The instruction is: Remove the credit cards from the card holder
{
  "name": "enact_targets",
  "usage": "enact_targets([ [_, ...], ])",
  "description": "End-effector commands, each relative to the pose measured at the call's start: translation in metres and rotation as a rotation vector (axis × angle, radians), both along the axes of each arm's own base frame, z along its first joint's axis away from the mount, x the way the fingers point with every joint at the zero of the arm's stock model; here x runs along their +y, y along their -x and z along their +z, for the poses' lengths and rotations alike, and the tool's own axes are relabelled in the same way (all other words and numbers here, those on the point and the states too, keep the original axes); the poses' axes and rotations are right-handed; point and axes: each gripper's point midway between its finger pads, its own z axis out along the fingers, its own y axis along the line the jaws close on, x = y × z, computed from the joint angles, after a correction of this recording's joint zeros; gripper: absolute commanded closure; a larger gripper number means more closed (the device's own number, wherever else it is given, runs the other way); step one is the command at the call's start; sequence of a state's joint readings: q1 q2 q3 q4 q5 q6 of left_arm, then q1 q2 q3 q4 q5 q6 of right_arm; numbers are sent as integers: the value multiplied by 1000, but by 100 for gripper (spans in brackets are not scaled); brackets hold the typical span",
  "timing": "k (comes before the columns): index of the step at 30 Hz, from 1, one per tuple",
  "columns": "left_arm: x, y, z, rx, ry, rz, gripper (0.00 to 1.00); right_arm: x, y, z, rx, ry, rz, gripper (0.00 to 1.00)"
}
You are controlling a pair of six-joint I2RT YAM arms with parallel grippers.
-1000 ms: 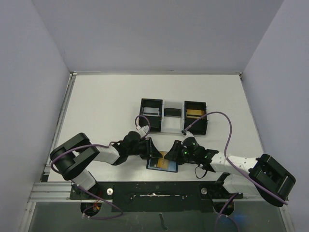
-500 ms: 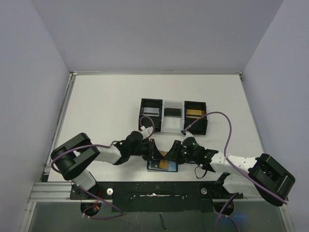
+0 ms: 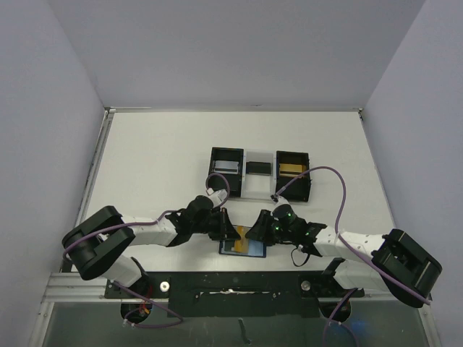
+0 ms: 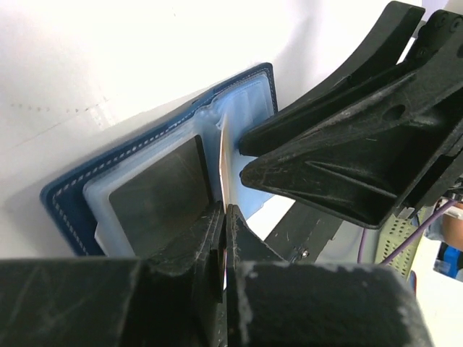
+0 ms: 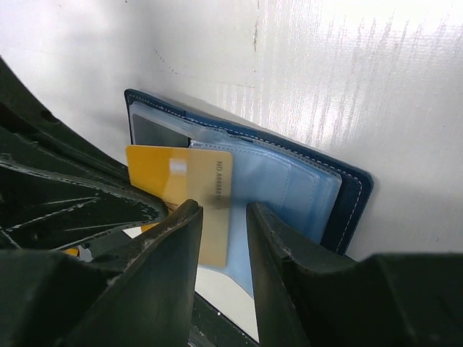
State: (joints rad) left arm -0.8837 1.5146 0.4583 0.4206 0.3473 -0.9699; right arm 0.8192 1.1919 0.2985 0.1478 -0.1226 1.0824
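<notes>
Card holder (image 5: 289, 184) lies spread open at the near edge of the worktop (image 3: 159, 159), about midway between the two arm bases.

Left tool (image 4: 224, 217): clenched on the gold card (image 5: 181, 181). It pinches the card's edge, with the card standing on edge between the pads. The card is partly out of its clear pocket, and its inner end is tucked in the holder.

Right tool (image 5: 223, 211): jaws apart, grasping nothing that I can see. It sits low over the holder's right half, very near the left tool. I cannot tell whether it bears down on the holder.

A dark card (image 4: 163, 191) sits in the left clear pocket, not yet drawn.

Risks, my judgement:
- The pinch covers only a narrow strip of a slick card, so a pull against pocket friction could let the card slip free.
- If the right tool is not pressing the holder down, the holder may drag along with the card. It lies close to the near edge and could slide off.
- A pull that is out of line with the pocket mouth may bend the card or snag it on the clear lip.
- The two tools are nearly touching, so any sideways move risks a knock.

Writing: there is one line of small print on the gold card's face, too blurred to read. No brand is legible anywhere.
</notes>
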Motion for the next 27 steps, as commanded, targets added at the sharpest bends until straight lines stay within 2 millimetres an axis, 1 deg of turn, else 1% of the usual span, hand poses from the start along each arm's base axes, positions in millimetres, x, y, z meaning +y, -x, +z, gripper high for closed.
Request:
enact_targets([
  [1,7,-15,17,-80,-24,24,100,-38,20,-38,90,207,-4,66],
  [5,19,-18,14,-92,-71,38,100,-34,12,-27,55,214,14,68],
  [7,26,-20,16,-104,-96,61,100,-30,5,-13,18,207,25,68],
  [9,32,-23,21,-124,-106,93,100,-24,-2,4,-28,182,34,68],
  [10,35,-26,28,-145,-107,114,100,-20,-6,14,-53,162,35,68],
  [13,46,-31,37,-182,-118,168,100,-11,-14,36,-107,113,41,66],
  [16,52,-33,45,-206,-113,194,100,6,-20,56,-144,50,75,66],
  [19,59,-36,50,-225,-122,227,100,27,-23,65,-159,14,111,66],
  [20,64,-38,49,-231,-139,248,100,34,-23,66,-163,9,123,66],
  [22,72,-41,50,-241,-150,282,100,43,-24,62,-150,23,129,67],
  [24,77,-42,53,-247,-144,310,100,44,-22,46,-117,64,125,68],
  [27,82,-41,57,-259,-129,330,100,38,-13,17,-47,115,126,69],
])
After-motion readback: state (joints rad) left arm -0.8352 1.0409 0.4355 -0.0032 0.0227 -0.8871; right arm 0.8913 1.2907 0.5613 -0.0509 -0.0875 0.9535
